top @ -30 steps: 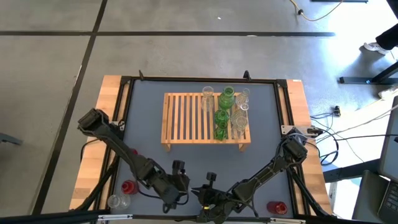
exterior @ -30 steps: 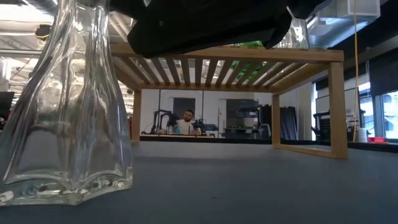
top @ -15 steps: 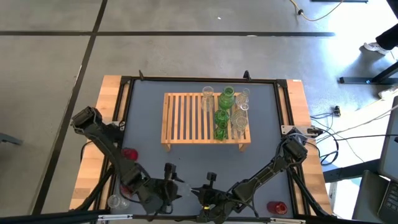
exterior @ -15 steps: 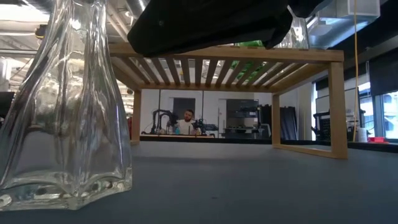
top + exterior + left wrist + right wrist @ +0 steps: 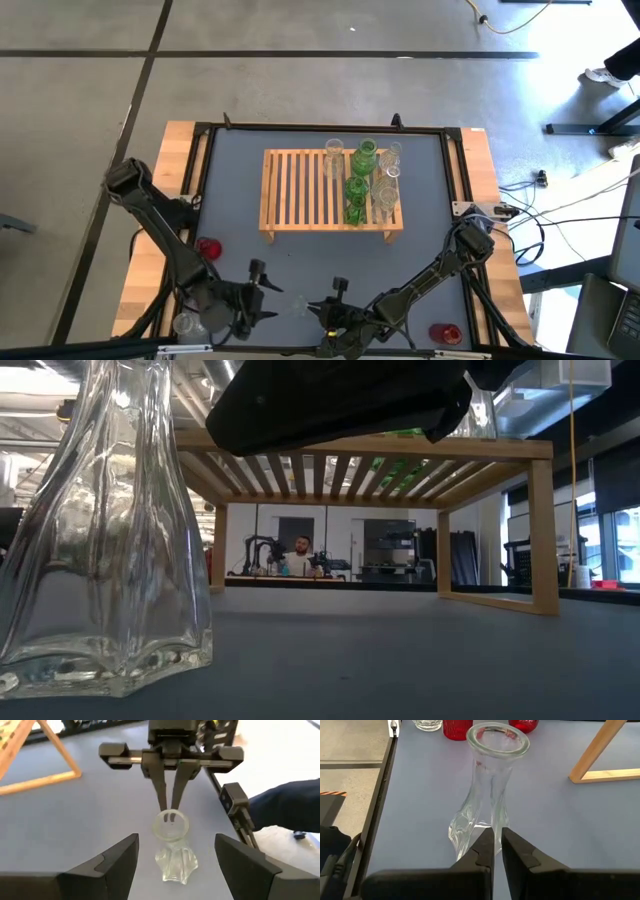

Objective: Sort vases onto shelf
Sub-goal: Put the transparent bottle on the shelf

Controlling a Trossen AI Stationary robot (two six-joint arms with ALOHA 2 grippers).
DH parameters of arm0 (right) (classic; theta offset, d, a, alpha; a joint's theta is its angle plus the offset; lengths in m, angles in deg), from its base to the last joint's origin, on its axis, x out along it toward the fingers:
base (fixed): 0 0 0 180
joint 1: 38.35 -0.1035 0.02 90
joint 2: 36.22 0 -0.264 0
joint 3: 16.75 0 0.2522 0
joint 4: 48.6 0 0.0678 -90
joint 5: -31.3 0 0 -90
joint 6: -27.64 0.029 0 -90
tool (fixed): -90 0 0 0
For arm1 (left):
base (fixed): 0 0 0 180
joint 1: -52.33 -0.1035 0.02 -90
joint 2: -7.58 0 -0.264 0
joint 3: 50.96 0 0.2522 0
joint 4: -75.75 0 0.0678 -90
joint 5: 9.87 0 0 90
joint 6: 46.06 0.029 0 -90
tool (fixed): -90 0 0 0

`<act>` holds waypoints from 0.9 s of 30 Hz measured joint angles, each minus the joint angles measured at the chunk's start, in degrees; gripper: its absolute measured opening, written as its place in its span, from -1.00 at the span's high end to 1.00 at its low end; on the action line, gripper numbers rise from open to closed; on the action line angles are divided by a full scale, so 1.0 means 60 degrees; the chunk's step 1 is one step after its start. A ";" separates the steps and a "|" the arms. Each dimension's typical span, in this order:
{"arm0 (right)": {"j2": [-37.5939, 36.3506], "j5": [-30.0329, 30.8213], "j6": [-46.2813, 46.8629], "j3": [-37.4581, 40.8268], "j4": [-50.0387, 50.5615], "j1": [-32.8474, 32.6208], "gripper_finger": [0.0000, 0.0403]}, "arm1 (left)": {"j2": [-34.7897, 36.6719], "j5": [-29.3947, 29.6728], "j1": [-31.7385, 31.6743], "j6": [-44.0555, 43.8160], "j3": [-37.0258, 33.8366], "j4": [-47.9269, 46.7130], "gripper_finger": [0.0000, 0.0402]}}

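Probably a robotics lab: bare grey concrete floor (image 5: 300, 90) with loose cables (image 5: 590, 200), a seated person (image 5: 299, 557) at a far workstation beside dark equipment racks (image 5: 385, 550).

In the low view a dark arm (image 5: 340, 400) hides the shelf's (image 5: 500, 448) vases.

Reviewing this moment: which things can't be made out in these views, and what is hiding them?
- High view: the right gripper sits at the bottom edge, partly cut off.
- High view: the clear glass vases on the light wooden slatted shelf crowd together; their count is unclear.
- Low view: the tall clear glass vase loses its neck at the top edge.
- Low view: a dark arm blocks the vases on the shelf.
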 joint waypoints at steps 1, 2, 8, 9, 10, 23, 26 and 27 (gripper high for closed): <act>0.0000 0.0001 0.0000 0.0000 0.0000 0.0000 0.87 | 0.0135 0.0000 0.0042 0.0111 -0.0166 0.0184 -0.27; 0.0000 0.0001 0.0000 0.0000 0.0002 0.0000 0.87 | 0.0226 0.0013 0.0077 0.0207 -0.0299 0.0390 -0.27; 0.0000 -0.0003 0.0000 0.0000 0.0004 0.0000 0.87 | 0.0394 -0.0030 0.0075 -0.0717 -0.0498 0.0634 -0.27; 0.0000 0.0004 0.0000 0.0000 0.0011 0.0000 0.87 | 0.0376 -0.0031 0.0075 -0.0869 -0.0482 0.0635 -0.27; 0.0000 0.0004 -0.0004 0.0000 0.0020 0.0000 0.87 | 0.0366 -0.0033 0.0075 -0.0933 -0.0473 0.0652 -0.27; 0.0000 0.0092 -0.0004 0.0000 0.0061 0.0007 0.87 | 0.0275 -0.0484 -0.0197 -0.1514 -0.1482 0.0718 -0.27; 0.0000 0.0092 -0.0004 0.0000 0.0058 0.0007 0.87 | 0.0275 -0.0520 -0.0256 -0.1471 -0.1896 0.1752 -0.27; 0.0000 0.0089 -0.0004 0.0000 0.0058 0.0007 0.87 | 0.0275 -0.0532 -0.0285 -0.1467 -0.2051 0.2020 -0.27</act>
